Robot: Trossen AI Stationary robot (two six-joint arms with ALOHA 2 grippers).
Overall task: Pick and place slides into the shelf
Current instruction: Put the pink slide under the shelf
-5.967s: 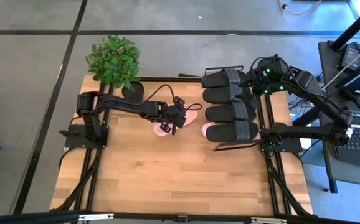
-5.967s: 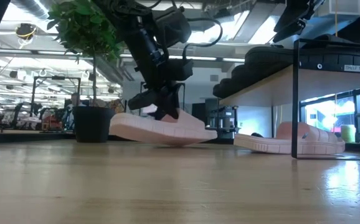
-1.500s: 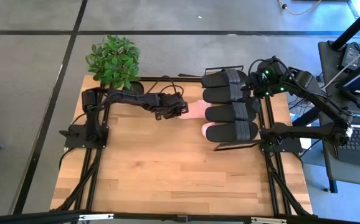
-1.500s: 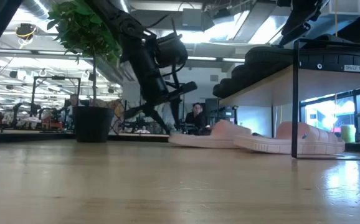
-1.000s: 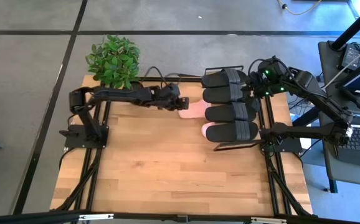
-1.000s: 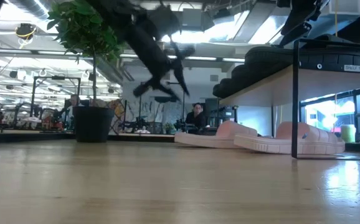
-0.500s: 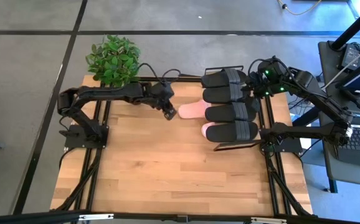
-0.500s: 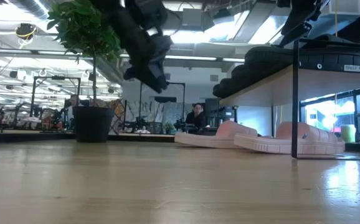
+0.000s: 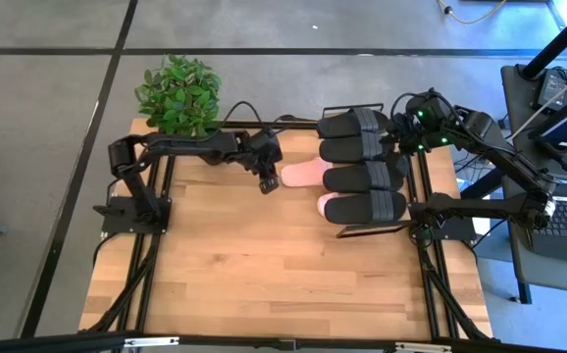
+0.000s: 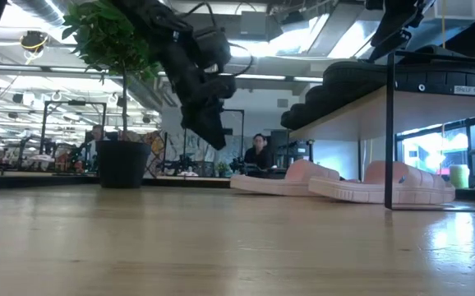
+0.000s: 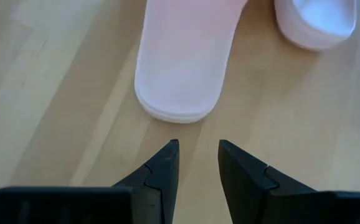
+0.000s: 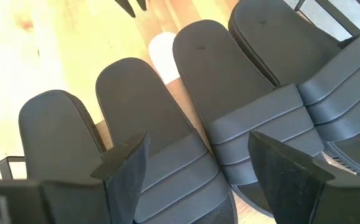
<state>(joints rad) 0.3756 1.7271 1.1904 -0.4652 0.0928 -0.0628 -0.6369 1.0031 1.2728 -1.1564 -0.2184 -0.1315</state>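
Note:
Two pale pink slides lie flat on the table, partly under the shelf. The far one [image 9: 301, 174] [image 11: 183, 62] sticks out leftward, and of the near one [image 9: 327, 204] [image 11: 317, 22] only an end shows. Several black slides [image 9: 360, 165] [image 12: 192, 106] rest side by side on the shelf's top board [image 10: 361, 103]. My left gripper [image 9: 268, 186] [image 11: 197, 152] points down at the bare wood just left of the far pink slide's rounded end, fingers slightly apart with nothing between them. My right gripper [image 9: 401, 137] [image 12: 198, 142] hangs wide open above the black slides.
A potted plant [image 9: 179, 93] [image 10: 122, 160] stands at the table's far left corner. The shelf's thin black leg [image 10: 389, 131] stands beside the pink slides. Bare wood [image 9: 264, 275] covers the table's near half. A person sits in the room far behind the table.
My left gripper has drawn back a little from over the far pink slide's end, toward the table's left and far edge. It has rolled about its own axis and risen slightly. The far pink slide has moved rightward; the near one has stayed where it was.

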